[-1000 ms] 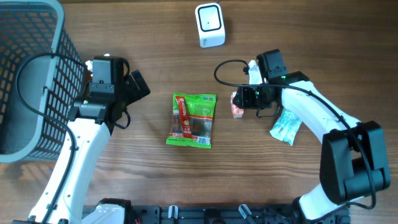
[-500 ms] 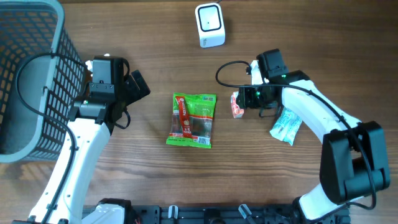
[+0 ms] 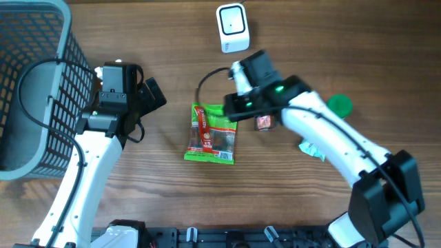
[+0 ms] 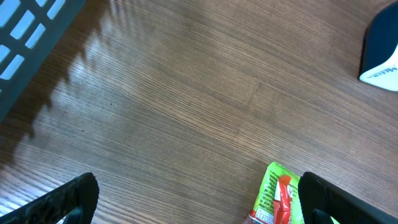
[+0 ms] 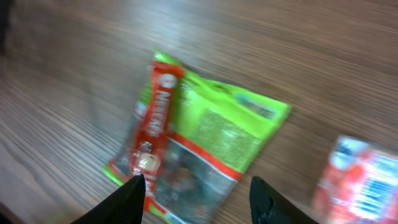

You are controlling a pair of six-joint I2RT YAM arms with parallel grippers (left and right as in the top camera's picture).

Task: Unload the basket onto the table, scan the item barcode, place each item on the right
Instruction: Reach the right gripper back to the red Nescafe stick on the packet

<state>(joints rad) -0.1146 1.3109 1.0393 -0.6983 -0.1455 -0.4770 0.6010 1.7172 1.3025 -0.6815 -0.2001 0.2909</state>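
The green snack bag (image 3: 213,132) lies flat on the wooden table (image 3: 158,200), near the middle and below the white scanner (image 3: 232,27), which stands well apart from it at the far edge. A red band with white lettering runs down the bag's left side, and a pale printed panel sits to the right of it. The right wrist view is too blurred to read either, and the overhead view shows them too small. The right gripper (image 5: 202,199) hangs over the upper right part of the bag with its fingers (image 5: 134,199) spread and nothing between them; I cannot tell whether they touch the wrapper. Just right of the bag, partly under the right arm, lies a small red packet (image 3: 263,122) with a white label, its print also unreadable. Farther right are a green round object (image 3: 339,105) and a pale teal packet (image 3: 310,148) partly hidden by the arm. The left gripper (image 4: 198,202) is released, its fingers (image 4: 68,199) wide apart over bare wood, empty, between the bag and the dark mesh basket (image 3: 41,83) at the left edge. In the left wrist view a corner of the scanner carries small lettering that is too fine to make out.
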